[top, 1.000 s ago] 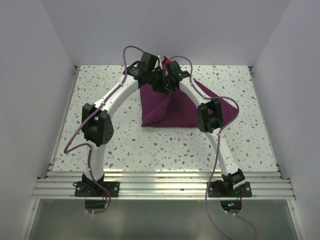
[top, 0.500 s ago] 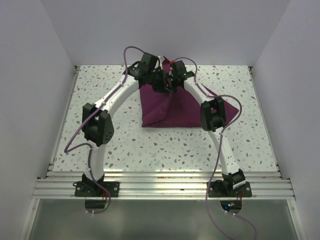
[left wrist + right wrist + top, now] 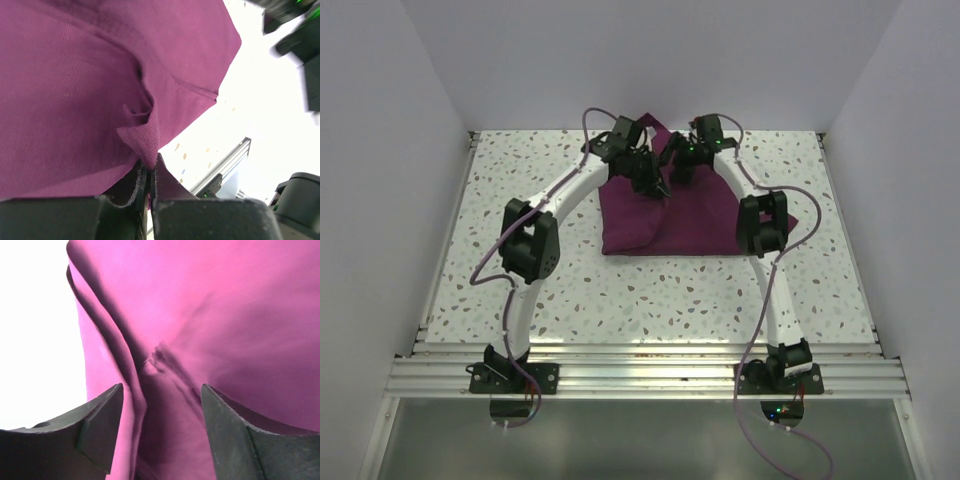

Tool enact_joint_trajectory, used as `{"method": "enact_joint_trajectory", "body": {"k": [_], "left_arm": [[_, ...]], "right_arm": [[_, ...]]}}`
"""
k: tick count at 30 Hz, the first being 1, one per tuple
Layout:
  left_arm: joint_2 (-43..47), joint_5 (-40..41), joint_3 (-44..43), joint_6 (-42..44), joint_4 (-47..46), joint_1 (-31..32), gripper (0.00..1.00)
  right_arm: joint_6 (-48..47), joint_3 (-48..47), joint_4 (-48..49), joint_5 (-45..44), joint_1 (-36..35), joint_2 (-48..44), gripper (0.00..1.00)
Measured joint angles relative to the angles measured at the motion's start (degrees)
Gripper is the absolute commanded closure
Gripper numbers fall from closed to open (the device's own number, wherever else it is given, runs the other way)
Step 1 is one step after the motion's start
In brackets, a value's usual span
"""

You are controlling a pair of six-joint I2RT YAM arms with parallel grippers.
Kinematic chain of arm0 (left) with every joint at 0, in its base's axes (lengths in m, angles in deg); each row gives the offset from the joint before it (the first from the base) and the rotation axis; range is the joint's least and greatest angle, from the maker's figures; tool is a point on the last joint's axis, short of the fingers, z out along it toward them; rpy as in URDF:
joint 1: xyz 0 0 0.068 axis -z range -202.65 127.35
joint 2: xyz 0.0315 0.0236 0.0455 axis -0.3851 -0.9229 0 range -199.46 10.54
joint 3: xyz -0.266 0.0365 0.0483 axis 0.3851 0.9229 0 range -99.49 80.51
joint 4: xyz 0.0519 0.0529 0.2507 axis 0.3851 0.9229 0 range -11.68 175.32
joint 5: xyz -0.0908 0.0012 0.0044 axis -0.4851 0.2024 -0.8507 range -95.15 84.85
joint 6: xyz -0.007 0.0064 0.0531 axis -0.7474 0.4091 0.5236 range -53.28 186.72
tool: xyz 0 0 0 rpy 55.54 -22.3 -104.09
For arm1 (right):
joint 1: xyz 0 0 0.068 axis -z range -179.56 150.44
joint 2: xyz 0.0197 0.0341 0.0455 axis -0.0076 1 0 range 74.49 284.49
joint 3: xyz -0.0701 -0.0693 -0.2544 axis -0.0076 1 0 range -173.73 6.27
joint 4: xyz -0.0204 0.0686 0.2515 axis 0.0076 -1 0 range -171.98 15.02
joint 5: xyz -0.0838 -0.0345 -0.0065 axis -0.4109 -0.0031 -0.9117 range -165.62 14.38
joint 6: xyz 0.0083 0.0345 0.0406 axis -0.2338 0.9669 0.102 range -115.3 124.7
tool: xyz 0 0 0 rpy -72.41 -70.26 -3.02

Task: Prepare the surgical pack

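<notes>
The cloth [image 3: 660, 225] lies folded into a bundle at the far middle of the counter [image 3: 620, 295], its near edge straight and one corner pointing away. Both arms meet over its far half. The left gripper [image 3: 149, 170] is clamped on a small peak of fabric, with a crease running up from the pinch. The right gripper [image 3: 162, 395] hangs with its jaws spread over a raised ridge in the cloth, touching nothing.

This looks like a wrapping fold in progress. To do it well, the left should hold its pinch taut while the right lets go, rises clear of the ridge and moves off to the right. Then the flap should travel low and flat, so the bundle underneath is not dragged or tipped.

No tray, gauze, scissors or tweezers shows in any view; whether they sit inside the bundle cannot be told. From above, the arms cover the far part of the cloth. The right wrist view is washed out at its left, so the cloth's edge there is hard to make out.
</notes>
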Motion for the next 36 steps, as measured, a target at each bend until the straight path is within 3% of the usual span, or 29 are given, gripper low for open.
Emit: {"method": "enact_joint_trajectory", "body": {"k": [12, 19, 20, 24, 27, 30, 36], "left_arm": [[-3.41, -2.03, -1.84, -0.94, -0.35, 1.25, 1.00], [-6.95, -3.32, -3.19, -1.51, -0.35, 2.08, 0.98], [-7.48, -3.48, -3.19, -1.51, -0.35, 2.19, 0.96], [-8.72, -4.11, -3.21, -1.38, -0.37, 2.45, 0.65], [-9.01, -4.35, -3.76, -1.09, -0.15, 2.62, 0.47], [-9.01, -4.11, -5.51, -0.20, 0.09, 2.82, 0.39], [-6.99, -0.44, -7.39, 3.76, 1.81, 2.67, 0.43]], "right_arm": [[2.89, 0.11, -0.20, -0.20, 10.12, -2.32, 0.29], [1.53, 1.31, -1.64, -1.29, 11.13, -6.25, 0.28], [1.33, 1.40, -1.97, -1.29, 11.10, -6.67, 0.28], [-0.20, 1.44, -3.10, -1.38, 11.26, -7.56, 0.27], [-1.66, 2.32, -4.68, -1.77, 11.63, -8.37, 0.27], [-3.08, 5.20, -6.05, -1.97, 11.96, -10.38, 0.27], [-6.49, 10.97, -9.16, -2.67, 11.65, -15.91, 0.27]]}}
